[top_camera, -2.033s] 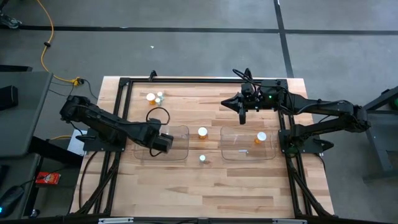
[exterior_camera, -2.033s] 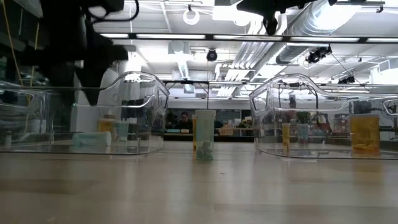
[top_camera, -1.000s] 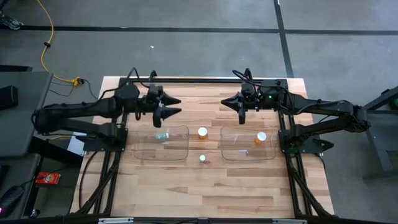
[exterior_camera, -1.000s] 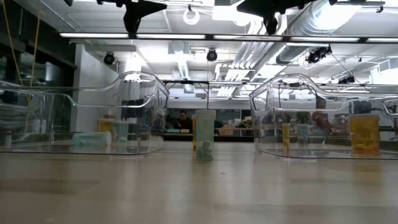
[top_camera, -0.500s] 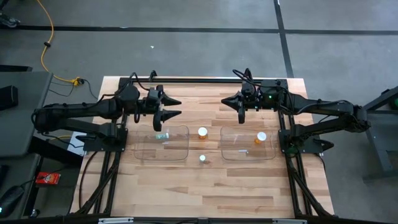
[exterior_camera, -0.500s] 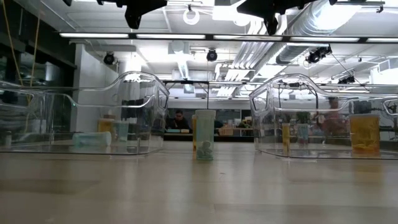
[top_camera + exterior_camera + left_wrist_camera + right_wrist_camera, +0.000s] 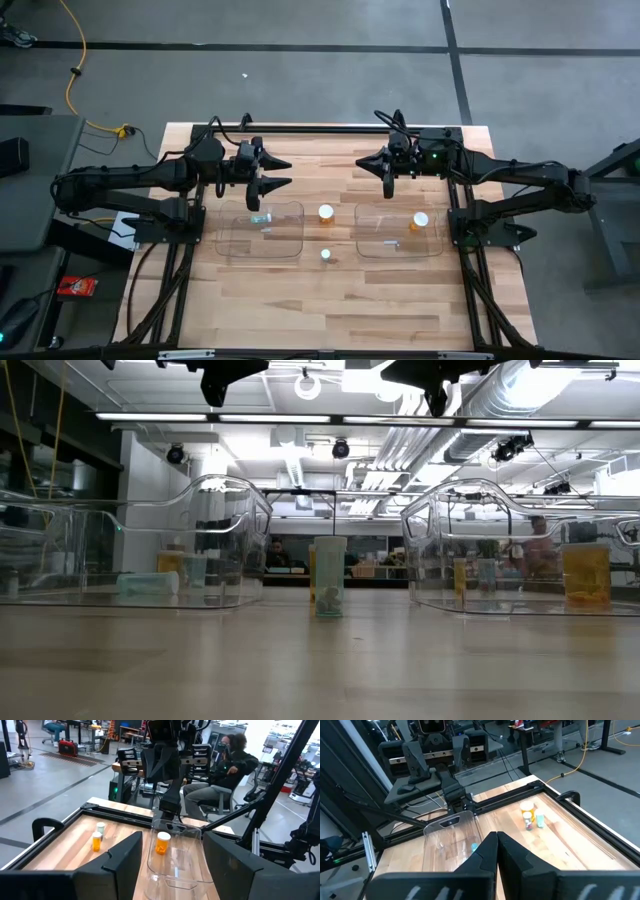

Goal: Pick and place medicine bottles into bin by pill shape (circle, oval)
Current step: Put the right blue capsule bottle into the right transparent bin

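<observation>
My left gripper (image 7: 286, 170) hangs open and empty high over the table's far left part, beyond the left clear bin (image 7: 232, 240). A teal bottle (image 7: 261, 218) lies on its side in that bin. My right gripper (image 7: 388, 186) is shut and empty, high beyond the right clear bin (image 7: 372, 228), where an amber bottle (image 7: 420, 221) stands. An amber bottle (image 7: 325, 212) and a teal bottle (image 7: 325, 255) stand on the table between the bins. An amber bottle (image 7: 526, 814) and a teal one (image 7: 539, 820) stand near the far left corner; in the high view my left arm hides them.
A black metal frame (image 7: 330, 129) runs round the wooden table. Bare wood (image 7: 330, 310) lies between the bins and the near edge. People sit at desks in the room behind, one of them in the left wrist view (image 7: 235, 760).
Two seconds ago my left gripper was low inside the left bin. It has risen clear of the bin and gone toward the table's far edge, and it has kept still for the last second. The teal bottle stays lying in the bin.
</observation>
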Available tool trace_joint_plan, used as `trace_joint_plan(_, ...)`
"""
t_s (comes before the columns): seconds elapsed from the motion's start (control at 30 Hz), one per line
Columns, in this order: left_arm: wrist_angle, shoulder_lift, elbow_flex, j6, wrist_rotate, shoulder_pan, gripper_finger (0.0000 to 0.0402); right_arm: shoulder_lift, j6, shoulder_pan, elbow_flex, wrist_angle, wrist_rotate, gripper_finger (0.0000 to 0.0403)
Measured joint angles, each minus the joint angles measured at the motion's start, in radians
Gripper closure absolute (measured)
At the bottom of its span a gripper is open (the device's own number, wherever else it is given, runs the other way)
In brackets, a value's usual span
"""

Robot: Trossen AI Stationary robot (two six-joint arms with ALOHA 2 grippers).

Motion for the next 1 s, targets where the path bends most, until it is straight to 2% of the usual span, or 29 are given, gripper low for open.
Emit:
trace_joint_plan(0.13,0.0,0.0,0.0,0.0,-0.001,0.0,0.0202,0.0,0.005,0.0,0.0,0.0,0.001,0.0402)
trace_joint_plan(0.3,0.0,0.0,0.0,0.0,-0.001,0.0,0.0202,0.0,0.15,-0.023,0.035,-0.081,0.085,0.0391)
trace_joint_plan(0.4,0.0,0.0,0.0,0.0,-0.001,0.0,0.0202,0.009,0.174,-0.066,0.099,-0.252,0.13,0.0356)
trace_joint_plan(0.53,0.0,0.0,0.0,0.0,-0.001,0.0,0.0202,0.039,0.217,-0.135,0.175,-0.497,0.228,0.0281)
trace_joint_plan(0.63,-0.001,0.0,0.0,0.0,-0.001,0.0,0.0202,0.066,0.276,-0.194,0.189,-0.66,0.283,0.0221)
trace_joint_plan(0.73,-0.002,0.0,0.0,0.0,-0.001,0.0,0.0202,0.08,0.342,-0.258,0.158,-0.788,0.295,0.0173)
trace_joint_plan(0.83,-0.004,0.0,0.0,0.0,-0.001,0.0,0.0202,0.092,0.432,-0.323,0.099,-0.865,0.296,0.0146)
trace_joint_plan(1.0,-0.005,0.0,0.0,0.0,-0.013,0.0,0.0202,0.093,0.461,-0.427,-0.018,-0.815,0.308,0.0141)
